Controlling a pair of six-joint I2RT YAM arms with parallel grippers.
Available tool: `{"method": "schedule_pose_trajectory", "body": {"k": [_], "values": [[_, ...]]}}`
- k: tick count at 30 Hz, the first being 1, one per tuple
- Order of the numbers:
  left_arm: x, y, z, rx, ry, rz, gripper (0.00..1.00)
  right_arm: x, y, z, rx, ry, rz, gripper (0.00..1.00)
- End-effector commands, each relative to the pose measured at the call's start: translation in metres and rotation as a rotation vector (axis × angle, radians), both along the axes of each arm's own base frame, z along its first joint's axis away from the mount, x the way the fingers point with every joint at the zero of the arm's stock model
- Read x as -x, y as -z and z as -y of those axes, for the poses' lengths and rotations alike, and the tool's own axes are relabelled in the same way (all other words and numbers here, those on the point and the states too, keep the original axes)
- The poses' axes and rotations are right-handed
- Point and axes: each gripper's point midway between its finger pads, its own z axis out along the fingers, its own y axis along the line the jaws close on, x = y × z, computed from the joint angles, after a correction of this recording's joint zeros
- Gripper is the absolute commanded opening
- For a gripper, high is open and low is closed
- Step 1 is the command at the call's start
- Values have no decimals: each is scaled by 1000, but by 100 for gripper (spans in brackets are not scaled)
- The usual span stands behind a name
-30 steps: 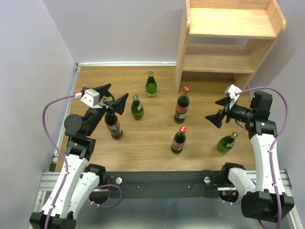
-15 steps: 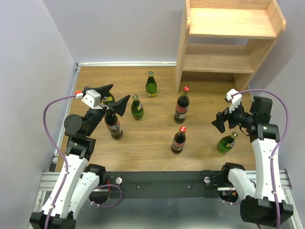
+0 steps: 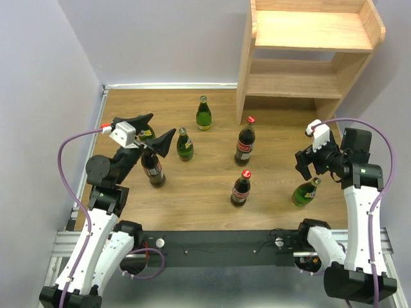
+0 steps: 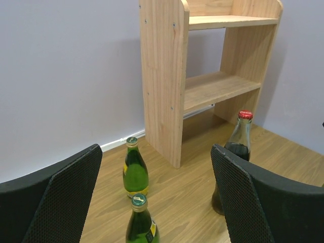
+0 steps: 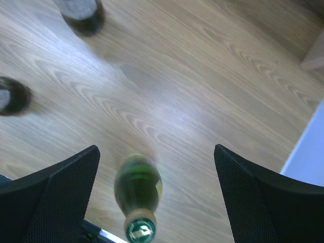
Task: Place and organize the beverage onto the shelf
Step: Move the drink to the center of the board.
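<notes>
Since a second ago the right end effector [image 3: 304, 164] has drawn back and turned downward, its fingers apart above a green bottle [image 3: 304, 192]. On the worktop [image 3: 205, 168] the shelf [image 3: 308, 31] stands at the far right. The left end effector [image 3: 153, 130], also with fingers apart, hovers over a cola bottle [image 3: 153, 171]. All visible bottles stand on the worktop.
</notes>
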Motion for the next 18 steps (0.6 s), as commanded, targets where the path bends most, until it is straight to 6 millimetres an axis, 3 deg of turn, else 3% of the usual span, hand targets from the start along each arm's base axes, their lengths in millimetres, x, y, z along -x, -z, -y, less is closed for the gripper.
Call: {"method": "schedule_pose_trajectory", "body": {"k": [1,9,18], "values": [[7,-6,4,-7,29,33,96,23,5,19,138,-12,-108,100],[6,-5,5,-10,31,31,96,47,36,27,195,-59,-295,98],[5,-4,6,-11,33,25,96,57,43,21,175,-107,-342,95]]}}
